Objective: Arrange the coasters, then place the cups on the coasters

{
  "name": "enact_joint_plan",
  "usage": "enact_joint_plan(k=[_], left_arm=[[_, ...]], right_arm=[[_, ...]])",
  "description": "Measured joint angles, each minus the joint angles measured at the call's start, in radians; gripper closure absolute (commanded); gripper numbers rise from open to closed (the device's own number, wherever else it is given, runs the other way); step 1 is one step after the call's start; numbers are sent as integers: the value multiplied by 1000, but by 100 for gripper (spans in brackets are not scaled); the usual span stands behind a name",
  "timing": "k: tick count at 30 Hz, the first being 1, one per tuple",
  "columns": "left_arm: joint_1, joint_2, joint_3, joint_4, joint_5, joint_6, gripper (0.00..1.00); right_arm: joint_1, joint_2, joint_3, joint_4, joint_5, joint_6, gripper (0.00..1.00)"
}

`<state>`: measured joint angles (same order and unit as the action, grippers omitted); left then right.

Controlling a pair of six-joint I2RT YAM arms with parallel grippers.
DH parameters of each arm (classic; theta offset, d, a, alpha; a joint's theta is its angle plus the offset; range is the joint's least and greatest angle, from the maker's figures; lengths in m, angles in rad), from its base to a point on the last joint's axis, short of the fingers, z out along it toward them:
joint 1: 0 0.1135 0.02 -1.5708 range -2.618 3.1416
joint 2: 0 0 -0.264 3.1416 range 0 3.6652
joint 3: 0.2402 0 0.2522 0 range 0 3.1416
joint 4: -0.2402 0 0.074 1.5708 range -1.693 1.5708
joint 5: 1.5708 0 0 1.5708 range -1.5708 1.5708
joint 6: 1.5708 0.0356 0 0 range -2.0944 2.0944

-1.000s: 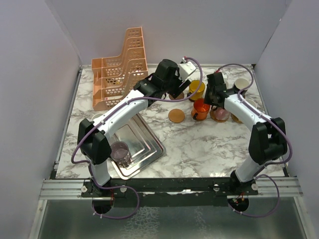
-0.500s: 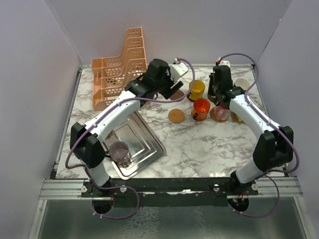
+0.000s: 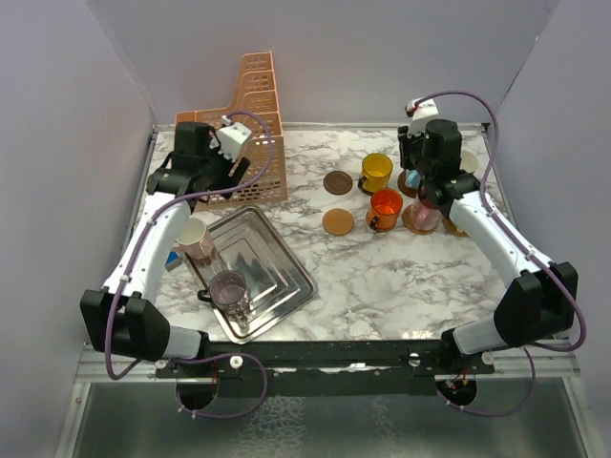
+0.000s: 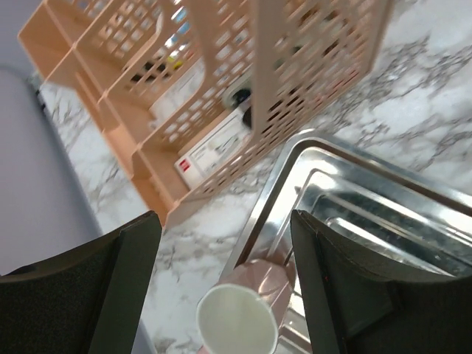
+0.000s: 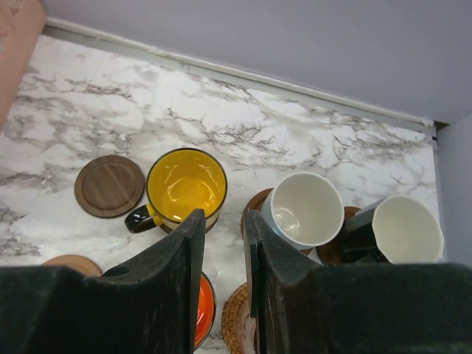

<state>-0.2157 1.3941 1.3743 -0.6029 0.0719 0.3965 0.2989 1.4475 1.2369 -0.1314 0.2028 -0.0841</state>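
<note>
My left gripper (image 4: 225, 243) (image 3: 224, 164) hangs open by the rack, above a pink cup (image 4: 237, 318) (image 3: 198, 239) that stands at the silver tray's left edge; nothing is between its fingers. A grey-purple cup (image 3: 231, 291) stands in the tray (image 3: 286, 277). My right gripper (image 5: 223, 217) (image 3: 418, 181) hovers with a narrow empty gap above the marble between the yellow cup (image 5: 186, 184) and the light blue cup (image 5: 302, 209), each on a coaster. A bare dark coaster (image 5: 109, 186) (image 3: 337, 182) and a tan coaster (image 3: 337, 222) lie left of the orange cup (image 3: 385, 207).
An orange plastic rack (image 3: 234, 134) (image 4: 221, 88) stands at the back left, close to my left gripper. A white cup (image 5: 407, 228) stands at the far right beside the wall. A woven coaster (image 5: 236, 321) lies under my right fingers.
My left arm has swung from beside the yellow cup to the left, over the pink cup, uncovering the dark coaster. My right gripper has moved back toward the far edge.
</note>
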Motion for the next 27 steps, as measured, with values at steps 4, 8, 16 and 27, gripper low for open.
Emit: enact_joint_plan(k=[4, 8, 16, 27], left_arm=[[126, -49, -43, -17, 7, 7, 25], [256, -56, -50, -20, 10, 9, 25], [428, 1, -68, -19, 13, 11, 25], [430, 57, -104, -27, 14, 11, 25]], right_arm=[[-2, -3, -4, -4, -125, -49, 69], [-2, -22, -29, -21, -265, -86, 67], [-2, -31, -35, -86, -506, -139, 57], [-2, -35, -35, -145, -638, -175, 26]])
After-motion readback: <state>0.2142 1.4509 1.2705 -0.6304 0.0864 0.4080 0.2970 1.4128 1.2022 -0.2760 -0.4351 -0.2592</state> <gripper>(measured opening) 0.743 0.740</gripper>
